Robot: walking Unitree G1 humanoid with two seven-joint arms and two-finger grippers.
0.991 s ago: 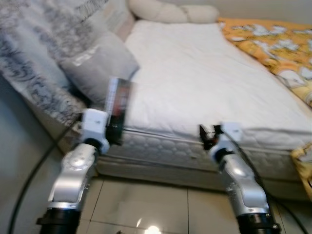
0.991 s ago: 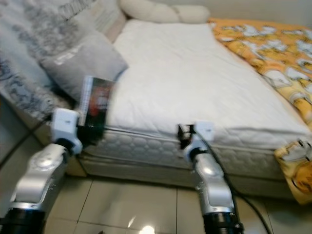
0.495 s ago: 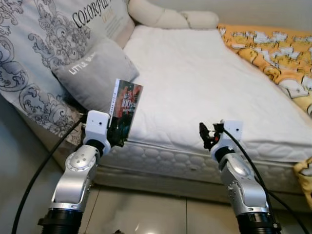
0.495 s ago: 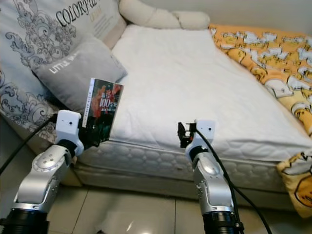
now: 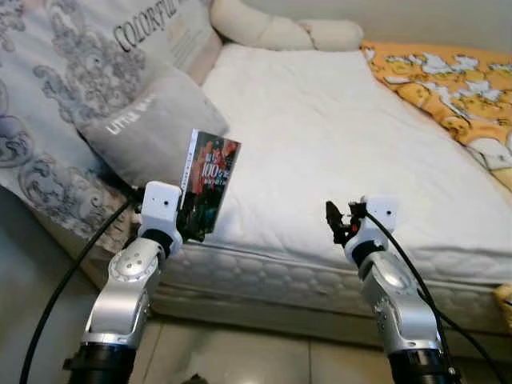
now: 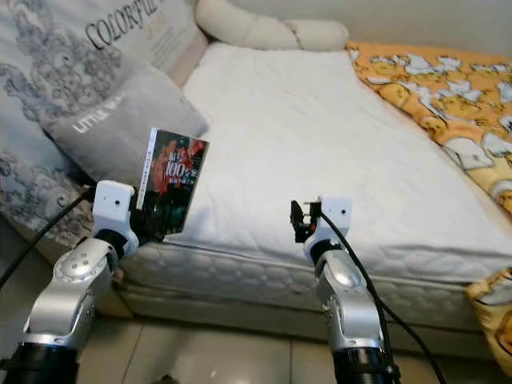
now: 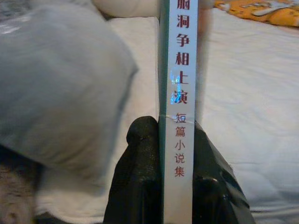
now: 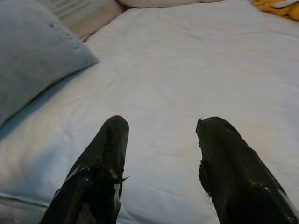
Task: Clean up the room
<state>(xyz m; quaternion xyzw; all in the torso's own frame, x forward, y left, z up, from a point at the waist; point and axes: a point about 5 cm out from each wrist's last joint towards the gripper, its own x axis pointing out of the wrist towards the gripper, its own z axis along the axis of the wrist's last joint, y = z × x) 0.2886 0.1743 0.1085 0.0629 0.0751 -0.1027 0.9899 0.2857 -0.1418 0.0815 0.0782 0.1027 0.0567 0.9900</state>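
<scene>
A wide bed (image 5: 336,136) with a white quilted mattress is filling most of the scene, its near edge running across in front of the robot and a strip of pale tiled floor (image 5: 240,360) showing below it. A large grey patterned cushion with printed lettering (image 5: 72,88) is leaning along the left side of the bed, and an orange-and-yellow printed blanket (image 5: 448,88) is lying bunched along the far right. A long cream bolster (image 5: 280,30) is resting across the far end. A plain grey pillow (image 5: 152,132) is lying at the near left corner of the mattress, against the patterned cushion. The left end effector (image 7: 170,154) is hovering just in front of that pillow, its two black fingers clamped on the lower part of an upright book (image 5: 206,186) with a dark cover and white spine. The right end effector (image 8: 161,154) is hovering over the near edge of the mattress with its fingers spread apart and holding nothing.
</scene>
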